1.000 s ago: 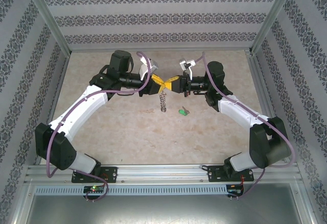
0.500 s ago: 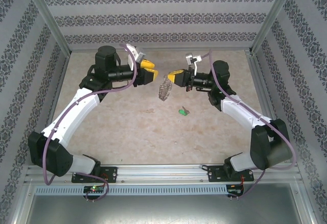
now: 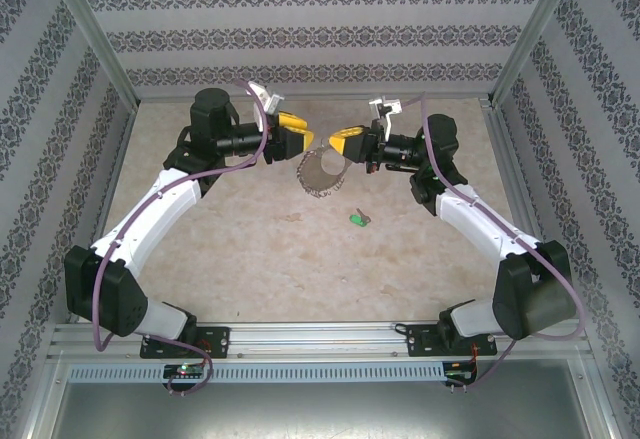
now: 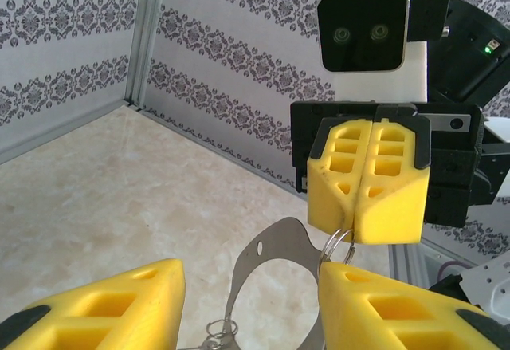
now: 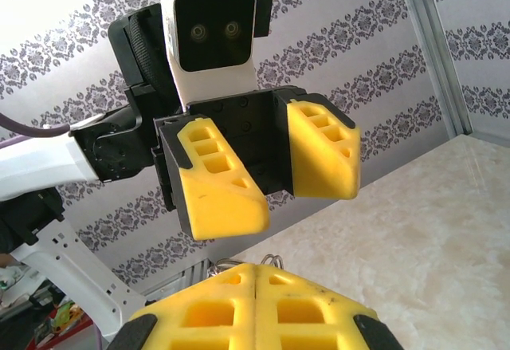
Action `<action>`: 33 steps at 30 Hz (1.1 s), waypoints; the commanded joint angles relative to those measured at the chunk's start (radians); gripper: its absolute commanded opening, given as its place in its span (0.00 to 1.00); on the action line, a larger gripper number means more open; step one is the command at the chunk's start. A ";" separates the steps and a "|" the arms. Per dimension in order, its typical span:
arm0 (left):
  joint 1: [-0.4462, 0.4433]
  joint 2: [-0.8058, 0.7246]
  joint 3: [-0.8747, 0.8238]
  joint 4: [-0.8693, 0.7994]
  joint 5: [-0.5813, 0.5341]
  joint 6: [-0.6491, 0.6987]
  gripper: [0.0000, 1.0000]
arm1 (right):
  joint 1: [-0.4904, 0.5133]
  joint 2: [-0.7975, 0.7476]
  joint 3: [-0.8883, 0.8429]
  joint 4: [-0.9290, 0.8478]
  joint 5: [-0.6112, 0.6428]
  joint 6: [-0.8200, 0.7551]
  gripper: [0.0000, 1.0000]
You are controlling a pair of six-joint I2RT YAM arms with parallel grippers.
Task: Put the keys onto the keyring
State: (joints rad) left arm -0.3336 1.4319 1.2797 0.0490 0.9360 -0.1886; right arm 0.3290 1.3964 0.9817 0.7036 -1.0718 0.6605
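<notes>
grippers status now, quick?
Left gripper: open, holding nothing.
Right gripper: closed on the keyring.

Top cam overlooks table (image 3: 250,259) fr behind; wrist cams (image 4: 365,27) face each other, close.

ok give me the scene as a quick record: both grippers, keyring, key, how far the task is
left gripper: open, holding nothing, facing the right gripper
right gripper: shut on the keyring's top edge
keyring: hangs as an open loop from the right gripper, between the two grippers
key: green head, lies on the table, nearer the arm bases than the ring, apart from both grippers
task: key not yet on the ring
</notes>
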 commanded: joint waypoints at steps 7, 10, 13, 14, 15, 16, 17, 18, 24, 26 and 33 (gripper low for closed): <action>0.003 -0.047 -0.030 0.026 -0.099 -0.094 0.49 | -0.011 -0.017 0.023 -0.039 0.135 0.070 0.00; 0.004 -0.071 -0.054 -0.003 -0.115 -0.070 0.49 | -0.011 -0.011 0.015 -0.092 0.214 0.092 0.00; -0.001 -0.089 -0.072 -0.055 -0.146 -0.018 0.49 | -0.010 0.002 0.013 -0.167 0.309 0.120 0.00; -0.006 -0.096 -0.077 -0.078 -0.157 0.003 0.49 | -0.006 0.009 0.014 -0.185 0.335 0.129 0.00; -0.010 -0.100 -0.080 -0.100 -0.173 0.027 0.49 | -0.003 0.016 0.015 -0.216 0.365 0.137 0.00; -0.014 -0.100 -0.079 -0.125 -0.187 0.053 0.49 | 0.002 0.021 0.016 -0.231 0.392 0.145 0.00; -0.024 -0.099 -0.077 -0.154 -0.200 0.083 0.49 | 0.007 0.028 0.015 -0.241 0.414 0.157 0.00; -0.036 -0.095 -0.070 -0.183 -0.218 0.115 0.49 | 0.013 0.036 0.020 -0.263 0.438 0.167 0.00; -0.107 -0.059 -0.035 -0.277 -0.310 0.254 0.48 | 0.061 0.072 0.049 -0.358 0.552 0.213 0.00; -0.129 -0.054 -0.037 -0.278 -0.346 0.293 0.47 | 0.075 0.079 0.062 -0.383 0.575 0.224 0.00; -0.162 -0.031 -0.054 -0.252 -0.401 0.370 0.43 | 0.124 0.095 0.111 -0.471 0.621 0.224 0.00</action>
State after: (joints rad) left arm -0.4824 1.3914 1.2140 -0.1959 0.5766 0.1059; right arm 0.4343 1.4918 1.0416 0.2504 -0.4942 0.8700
